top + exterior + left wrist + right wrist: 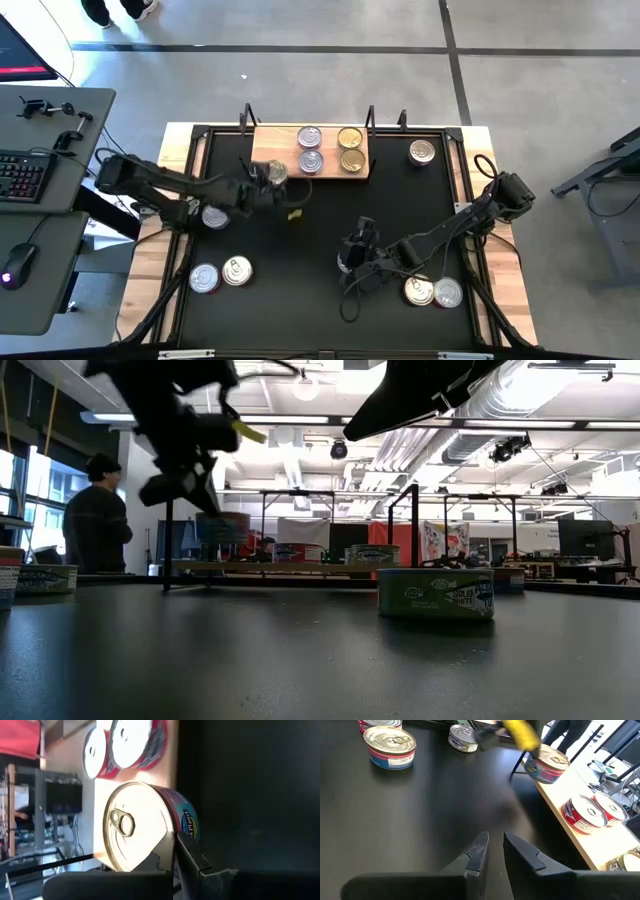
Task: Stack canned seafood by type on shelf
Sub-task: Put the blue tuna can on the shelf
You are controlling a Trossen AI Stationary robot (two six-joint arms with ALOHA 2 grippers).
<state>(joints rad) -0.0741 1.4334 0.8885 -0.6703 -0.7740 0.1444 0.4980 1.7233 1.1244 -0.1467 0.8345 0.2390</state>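
The shelf, a light wooden board, lies at the far side of the black mat. On it stand two red tins and, beside them, two gold-lidded tins. My left gripper is shut on a tin with a blue and pink label, held above the board's near left corner. My right gripper hovers over the mat's middle, its fingers a narrow gap apart with nothing between them. Other tins rest flat on the mat. My left gripper pinches the tin at its rim. One finger lies over the edge of the pull-tab lid and the other lies against the labelled side wall. The tin is lifted clear and hangs tilted above the board's corner.
Loose tins stand on the mat: one far right, one at the left, two near left, two near right. Black posts rise behind the board. A person stands beyond the table.
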